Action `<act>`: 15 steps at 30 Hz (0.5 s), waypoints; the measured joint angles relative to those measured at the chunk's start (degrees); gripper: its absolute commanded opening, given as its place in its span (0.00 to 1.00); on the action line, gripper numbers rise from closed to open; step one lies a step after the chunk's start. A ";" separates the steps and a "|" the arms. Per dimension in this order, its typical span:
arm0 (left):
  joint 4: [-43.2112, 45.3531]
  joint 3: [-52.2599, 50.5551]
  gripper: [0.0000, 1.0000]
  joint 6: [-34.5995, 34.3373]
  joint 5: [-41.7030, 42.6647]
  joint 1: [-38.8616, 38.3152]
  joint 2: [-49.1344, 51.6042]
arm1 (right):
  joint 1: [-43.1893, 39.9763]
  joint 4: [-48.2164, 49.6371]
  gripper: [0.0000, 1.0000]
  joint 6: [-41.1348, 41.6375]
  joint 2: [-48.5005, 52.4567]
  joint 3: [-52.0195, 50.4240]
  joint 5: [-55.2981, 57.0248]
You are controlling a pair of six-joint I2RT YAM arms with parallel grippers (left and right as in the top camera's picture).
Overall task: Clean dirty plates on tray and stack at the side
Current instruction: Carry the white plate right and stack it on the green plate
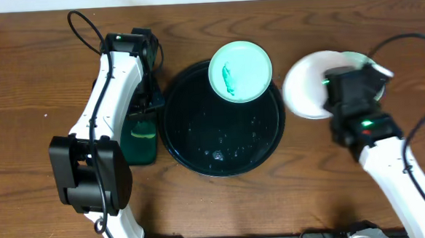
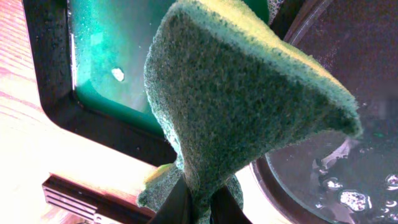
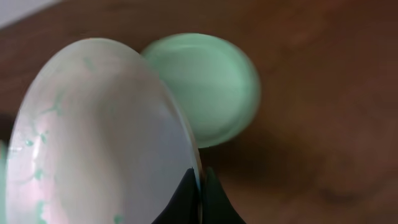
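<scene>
Right arm: the right gripper [image 3: 200, 190] is pressed together on the rim of a white plate [image 3: 106, 137], pinching it at the plate's 5 o'clock edge as the wrist camera sees it. The plate hangs tilted and clear of the table [image 3: 323, 124]. Faint green streaks show on its face, so the cleaning looks imperfect to me.

Stack site: a pale green plate [image 3: 208, 87] lies flat on the table to the right of the black tray [image 1: 199, 141]. From the held plate's centre it sits at about 1 o'clock in the wrist view, partly hidden behind the tilted rim. From above it lies at 12 to 1 o'clock of the gripper, very near. The held plate overhangs toward 9 o'clock, so I judge it must be levelled and carried back over the lower plate before release. The right arm is plainly the nearer one for this.

Tray: one smeared plate [image 1: 240, 71] sits at the tray's 1 o'clock, overlapping the rim, green smear upward. It lies between the two arms and is not yet cleaned.

Left arm: the left gripper [image 2: 199, 208] is closed on a green sponge [image 2: 249, 106], held above the green tray [image 2: 99, 43] at the black tray's 9 o'clock.
</scene>
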 measured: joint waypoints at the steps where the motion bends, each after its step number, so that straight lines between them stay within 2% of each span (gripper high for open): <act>1: 0.00 0.00 0.07 0.00 0.00 0.00 0.00 | -1.95 -0.33 0.01 0.11 0.00 0.00 -0.52; 8: 0.02 0.00 0.07 0.00 0.00 0.00 0.00 | -17.66 -0.94 0.01 1.22 1.44 0.00 -7.69; 15: 0.02 0.00 0.07 0.00 -0.02 0.00 0.00 | -27.17 1.44 0.01 1.49 9.86 0.00 -14.21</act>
